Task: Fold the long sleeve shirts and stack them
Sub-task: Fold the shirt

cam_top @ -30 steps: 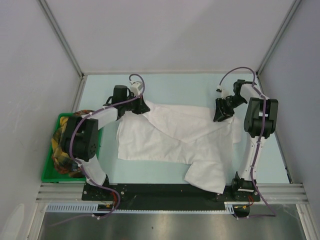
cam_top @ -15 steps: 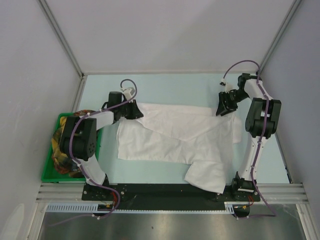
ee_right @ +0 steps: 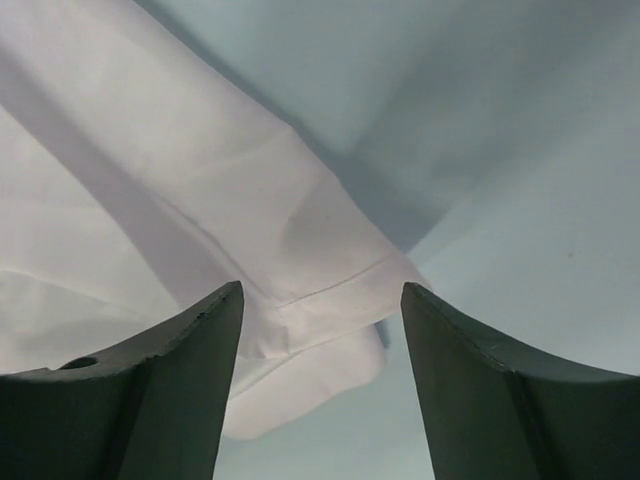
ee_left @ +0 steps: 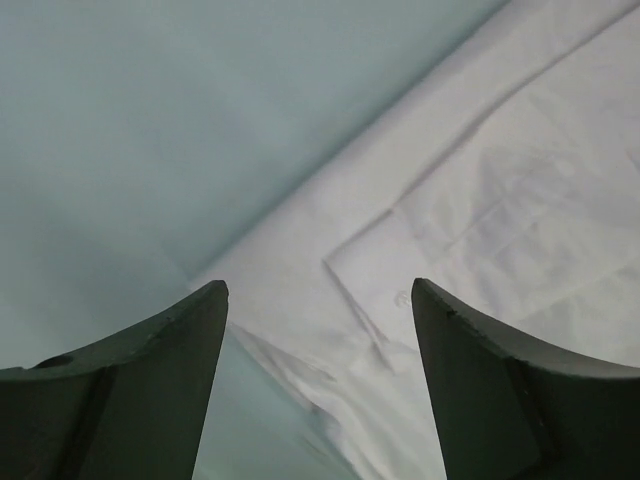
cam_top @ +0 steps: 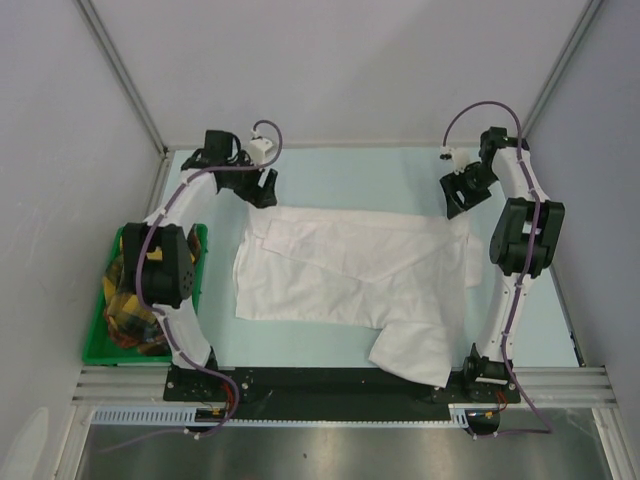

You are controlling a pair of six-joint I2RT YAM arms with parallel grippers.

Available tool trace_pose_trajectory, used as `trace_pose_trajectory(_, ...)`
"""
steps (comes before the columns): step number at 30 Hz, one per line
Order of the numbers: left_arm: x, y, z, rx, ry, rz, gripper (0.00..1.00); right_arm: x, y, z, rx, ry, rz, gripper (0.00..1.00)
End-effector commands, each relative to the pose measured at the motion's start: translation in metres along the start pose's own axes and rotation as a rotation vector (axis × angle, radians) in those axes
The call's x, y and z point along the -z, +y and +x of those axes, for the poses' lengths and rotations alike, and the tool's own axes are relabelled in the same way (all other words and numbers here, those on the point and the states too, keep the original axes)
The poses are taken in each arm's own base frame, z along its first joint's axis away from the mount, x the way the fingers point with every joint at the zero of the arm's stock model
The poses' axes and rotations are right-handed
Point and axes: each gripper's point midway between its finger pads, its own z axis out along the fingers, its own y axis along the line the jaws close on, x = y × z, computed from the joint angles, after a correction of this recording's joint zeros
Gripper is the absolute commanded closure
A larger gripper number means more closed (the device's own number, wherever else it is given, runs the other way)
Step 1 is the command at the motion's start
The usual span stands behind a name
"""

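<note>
One white long sleeve shirt (cam_top: 350, 275) lies spread and partly folded on the pale green table (cam_top: 350, 180), a flap hanging toward the near edge. My left gripper (cam_top: 262, 190) hovers open just beyond the shirt's far left corner; its wrist view shows a cuff and folded cloth (ee_left: 460, 240) below the spread jaws. My right gripper (cam_top: 458, 192) hovers open above the far right corner, where a sleeve end (ee_right: 330, 290) lies under it. Neither holds cloth.
A green bin (cam_top: 105, 340) with colourful cloth stands at the left of the table, beside the left arm's base. Grey walls enclose the table on the far side and both flanks. The black base rail (cam_top: 340, 385) runs along the near edge.
Both grippers have let go of the shirt's far corners, opened, and lifted back toward the far wall. The far edge of the shirt now lies flat on the table.
</note>
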Motion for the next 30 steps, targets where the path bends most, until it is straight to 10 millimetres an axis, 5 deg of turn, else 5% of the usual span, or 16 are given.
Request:
trace_pose_trajectory(1,-0.013,0.022,0.027,-0.262,0.211,0.069,0.22,-0.002,-0.025,-0.006,0.151,0.036,0.111,0.31)
trace_pose_trajectory(9,-0.049,0.058,0.037,-0.318,0.302,0.049,0.21,-0.016,-0.026,0.011,0.189,0.106,0.090,0.39)
trace_pose_trajectory(18,-0.066,0.077,0.044,-0.326,0.322,0.023,0.44,-0.035,-0.024,0.006,0.216,0.115,0.086,0.71)
trace_pose_trajectory(25,-0.069,0.087,0.037,-0.339,0.288,0.001,0.41,-0.036,-0.030,-0.005,0.229,0.097,0.117,1.00)
trace_pose_trajectory(30,-0.070,0.089,0.033,-0.351,0.274,0.025,0.47,-0.036,-0.037,-0.016,0.233,0.070,0.147,1.00)
